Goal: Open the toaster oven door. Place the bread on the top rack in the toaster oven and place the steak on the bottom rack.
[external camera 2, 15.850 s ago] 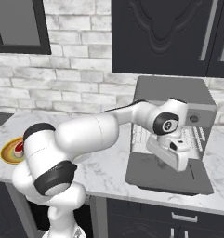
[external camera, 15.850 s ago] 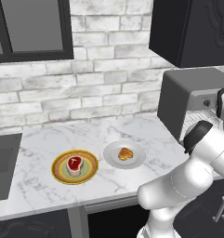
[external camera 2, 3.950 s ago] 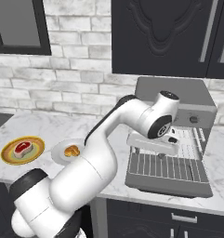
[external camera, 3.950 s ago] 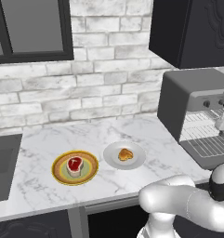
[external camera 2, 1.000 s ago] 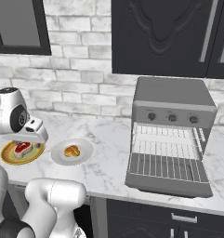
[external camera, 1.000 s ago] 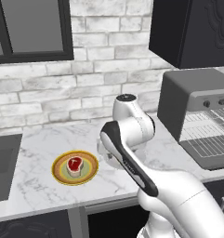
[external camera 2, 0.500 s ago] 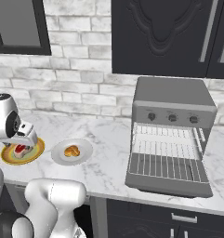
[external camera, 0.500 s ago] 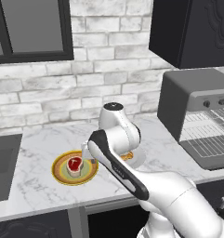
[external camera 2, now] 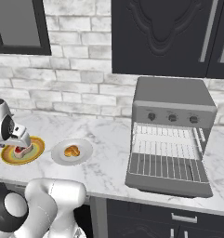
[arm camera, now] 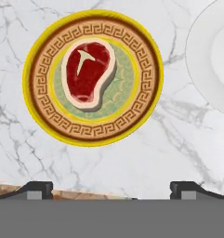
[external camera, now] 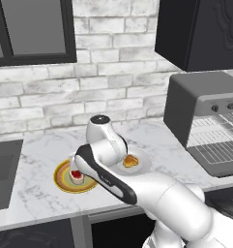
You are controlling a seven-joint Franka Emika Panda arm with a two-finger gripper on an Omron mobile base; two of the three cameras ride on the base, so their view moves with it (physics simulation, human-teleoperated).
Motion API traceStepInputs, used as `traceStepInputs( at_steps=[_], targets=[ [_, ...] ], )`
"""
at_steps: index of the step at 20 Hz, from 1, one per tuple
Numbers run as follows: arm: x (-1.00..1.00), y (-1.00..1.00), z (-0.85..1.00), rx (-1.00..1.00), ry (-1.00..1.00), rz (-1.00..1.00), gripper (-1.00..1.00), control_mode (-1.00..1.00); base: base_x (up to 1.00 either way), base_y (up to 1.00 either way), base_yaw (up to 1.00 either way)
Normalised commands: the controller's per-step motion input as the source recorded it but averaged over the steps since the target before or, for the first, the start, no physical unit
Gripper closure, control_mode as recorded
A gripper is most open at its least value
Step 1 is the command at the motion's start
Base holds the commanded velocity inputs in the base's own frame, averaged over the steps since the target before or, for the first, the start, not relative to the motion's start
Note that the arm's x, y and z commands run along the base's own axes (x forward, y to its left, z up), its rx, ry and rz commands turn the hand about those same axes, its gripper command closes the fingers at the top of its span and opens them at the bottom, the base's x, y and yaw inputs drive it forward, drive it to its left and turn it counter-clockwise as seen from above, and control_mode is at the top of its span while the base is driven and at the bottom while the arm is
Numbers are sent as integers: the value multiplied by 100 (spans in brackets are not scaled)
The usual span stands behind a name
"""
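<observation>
The steak, a red slab with a white fat rim, lies on a yellow patterned plate on the counter. My gripper hangs open above the near edge of its plate, with nothing between its fingertips. The right base view has the gripper just over the plate. The bread rests on a white plate to the right. The toaster oven stands further right with its door folded down flat. Its top rack and bottom rack show inside.
A dark sink is sunk into the counter left of the yellow plate. Black wall cabinets hang above the oven. Bare marble lies between the white plate and the oven. My arm arches over the counter's front edge.
My arm has swung left from over the right rim of the steak's plate and come lower. The gripper stays open. The food and oven have not moved.
</observation>
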Motion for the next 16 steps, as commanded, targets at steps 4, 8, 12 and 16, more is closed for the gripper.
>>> traceStepInputs(
  at_steps=[4,8,12,16],
  targets=[
    [26,16,-20,0,0,0,-100,-100,0,0,0],
    [4,13,-9,0,0,-1,-100,-100,0,0,0],
    [8,15,-14,0,-3,-4,-100,-100,0,0,0],
    [4,2,-21,0,-3,-7,-100,-100,0,0,0]
  ],
)
